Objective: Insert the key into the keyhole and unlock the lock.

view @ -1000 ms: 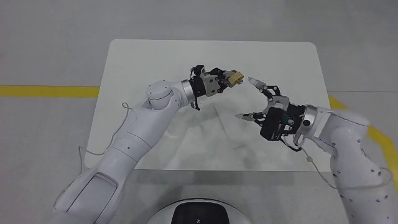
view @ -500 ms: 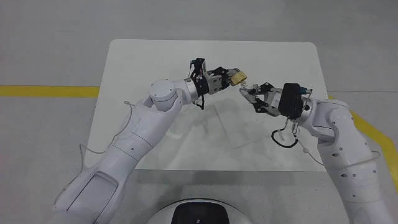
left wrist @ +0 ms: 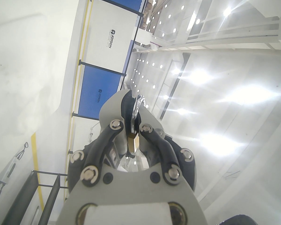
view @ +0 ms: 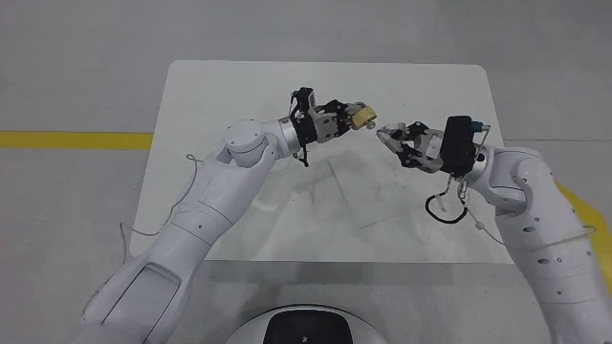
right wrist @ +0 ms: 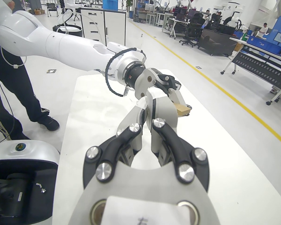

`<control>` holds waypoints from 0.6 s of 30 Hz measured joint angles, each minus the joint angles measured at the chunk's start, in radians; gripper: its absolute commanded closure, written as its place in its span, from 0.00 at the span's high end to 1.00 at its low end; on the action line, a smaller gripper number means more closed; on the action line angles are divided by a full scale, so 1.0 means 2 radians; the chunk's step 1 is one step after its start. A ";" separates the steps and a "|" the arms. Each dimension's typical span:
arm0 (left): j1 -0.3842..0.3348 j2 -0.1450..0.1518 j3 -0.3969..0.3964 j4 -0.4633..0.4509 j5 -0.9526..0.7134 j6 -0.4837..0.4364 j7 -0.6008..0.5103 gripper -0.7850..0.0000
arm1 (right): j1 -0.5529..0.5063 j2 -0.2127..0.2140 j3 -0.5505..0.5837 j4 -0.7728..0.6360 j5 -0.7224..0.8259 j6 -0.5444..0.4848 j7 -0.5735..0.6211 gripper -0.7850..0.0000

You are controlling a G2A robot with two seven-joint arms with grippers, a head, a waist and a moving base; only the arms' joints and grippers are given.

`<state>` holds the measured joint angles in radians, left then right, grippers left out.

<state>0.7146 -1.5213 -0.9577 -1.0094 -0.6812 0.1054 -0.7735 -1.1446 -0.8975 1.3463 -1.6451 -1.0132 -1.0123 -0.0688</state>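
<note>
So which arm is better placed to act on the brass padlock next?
Right, probably. The left claw is busy holding the brass padlock above the white table; the right claw, shut, points at it from close by.

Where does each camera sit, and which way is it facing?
Top view: above the arms, looking down at the table; the left gripper, holding the lock, and the right gripper show.
Left wrist view: on that wrist, tilted up at the ceiling past its own gripper.
Right wrist view: on that wrist, facing the left gripper past its own.
All three show the lock.
</note>
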 measured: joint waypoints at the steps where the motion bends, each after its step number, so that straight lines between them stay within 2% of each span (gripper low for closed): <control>1: -0.001 0.000 0.001 0.000 0.001 0.001 -0.003 0.00 | 0.002 0.002 -0.004 0.000 0.001 0.000 0.001 0.00; 8: -0.007 -0.003 0.005 0.007 0.002 0.002 -0.012 0.00 | 0.025 0.008 -0.023 0.017 0.000 0.000 0.013 0.00; 16: -0.010 -0.006 0.008 0.012 0.003 0.007 -0.018 0.00 | 0.027 0.015 -0.024 0.013 0.004 0.000 0.011 0.00; 17: -0.010 -0.006 0.008 0.013 0.003 0.007 -0.018 0.00 | 0.025 0.016 -0.023 0.008 0.003 0.000 0.011 0.26; 18: -0.010 -0.006 0.008 0.014 0.003 0.008 -0.018 0.00 | 0.024 0.017 -0.021 0.004 0.003 0.000 0.012 0.73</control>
<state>0.6938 -1.5333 -0.9419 -0.9822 -0.6753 0.1208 -0.8097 -1.0962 -0.8626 1.3050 -1.6376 -1.0077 -1.0123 -0.0457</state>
